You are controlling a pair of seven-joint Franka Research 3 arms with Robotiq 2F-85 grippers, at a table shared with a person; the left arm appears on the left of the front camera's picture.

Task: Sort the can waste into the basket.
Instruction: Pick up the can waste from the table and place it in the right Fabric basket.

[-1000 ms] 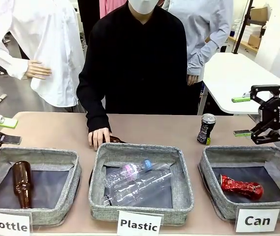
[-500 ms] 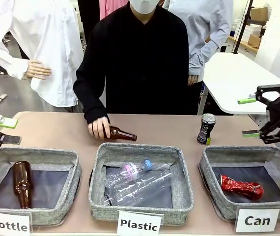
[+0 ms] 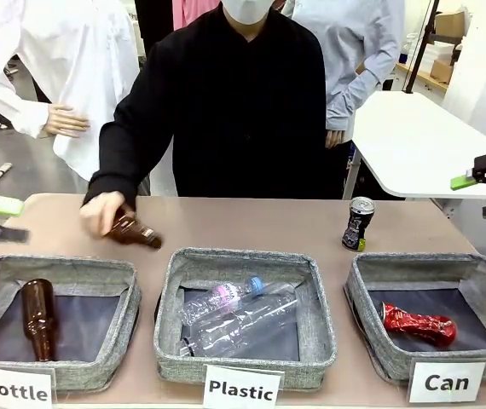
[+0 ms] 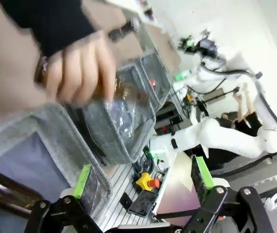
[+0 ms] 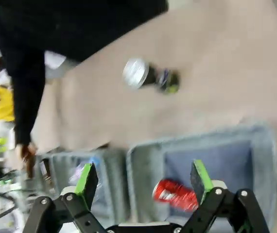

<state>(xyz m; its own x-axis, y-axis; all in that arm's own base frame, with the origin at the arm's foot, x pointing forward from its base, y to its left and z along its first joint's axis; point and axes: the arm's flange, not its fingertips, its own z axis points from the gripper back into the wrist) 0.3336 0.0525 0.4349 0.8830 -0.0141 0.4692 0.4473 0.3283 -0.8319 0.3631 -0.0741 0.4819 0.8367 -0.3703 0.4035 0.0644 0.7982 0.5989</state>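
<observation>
On the table [image 3: 269,223], three grey bins are counted. In the left bin [image 3: 55,266], marked "Bottle", one brown bottle [image 3: 37,317] is laid; a second brown bottle [image 3: 138,233] is gripped by the person's hand [image 3: 101,213] just behind it. Two clear plastic bottles [image 3: 239,315] are laid in the middle bin [image 3: 243,256]. Of two cans, the black can [image 3: 359,223] is stood upright on the table behind the basket [image 3: 422,260] marked "Can", and the red can [image 3: 418,324] is laid inside it. The left tool [image 4: 142,175] and the right tool [image 5: 144,178] are spread wide; nothing is held or touched.
</observation>
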